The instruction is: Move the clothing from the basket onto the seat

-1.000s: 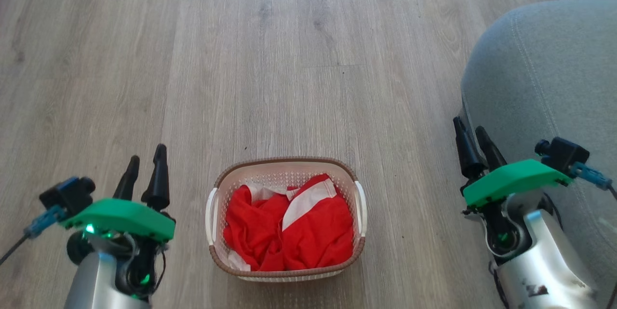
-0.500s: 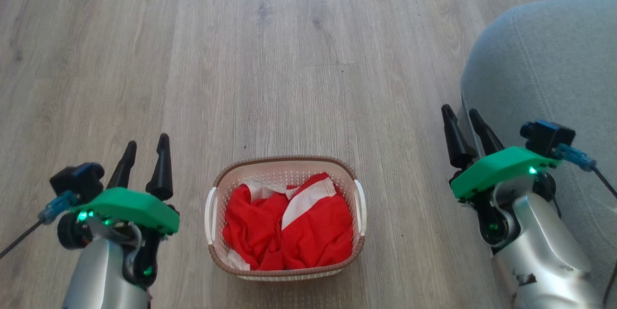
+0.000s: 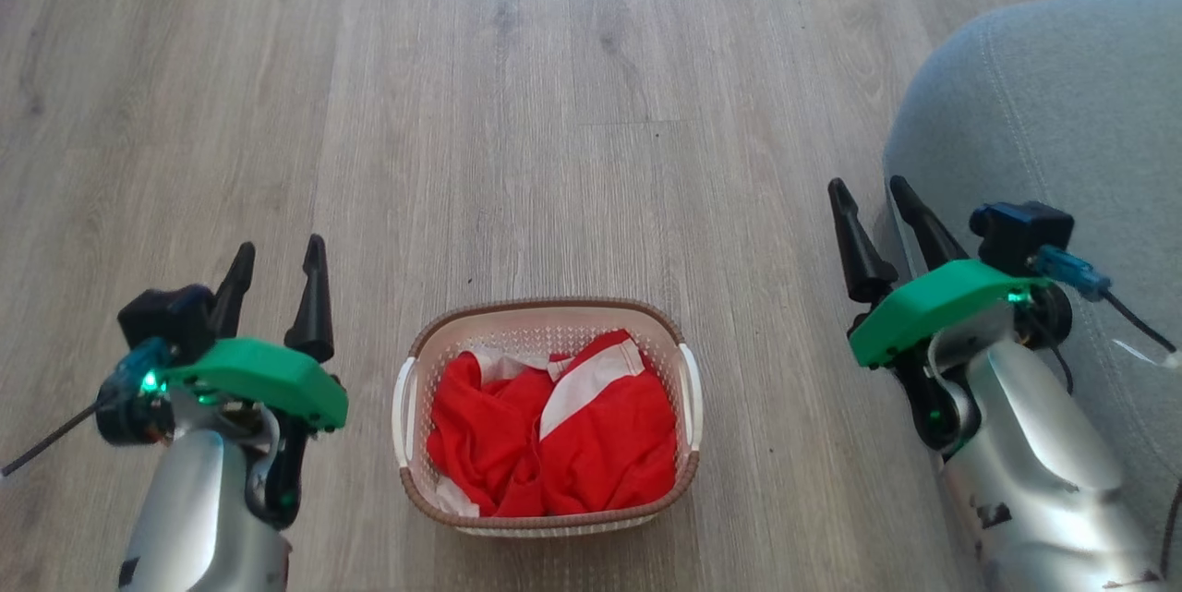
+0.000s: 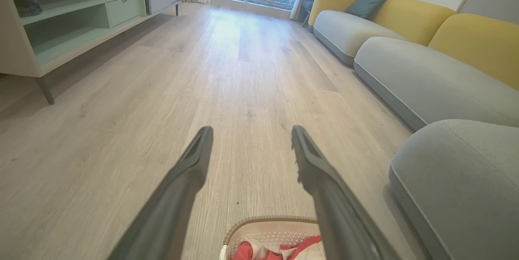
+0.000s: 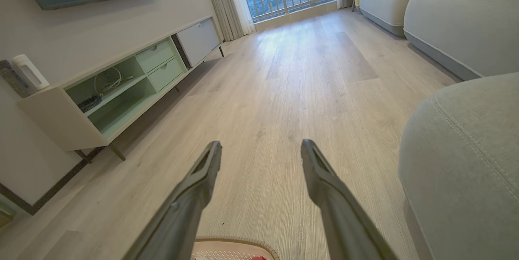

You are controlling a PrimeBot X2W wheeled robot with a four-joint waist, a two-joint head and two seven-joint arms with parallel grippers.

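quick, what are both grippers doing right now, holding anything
Left gripper: open, holding nothing.
Right gripper: open, holding nothing.

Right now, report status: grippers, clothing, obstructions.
Left gripper open, empty, left of basket. Right gripper open, empty, beside seat. Clothing heaped in basket. Nothing seen between basket and seat.

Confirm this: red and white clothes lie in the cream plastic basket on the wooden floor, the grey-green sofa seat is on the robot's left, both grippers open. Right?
Not quite: the grey-green fabric sofa seat is on the robot's right, as the head view shows. The rest holds.
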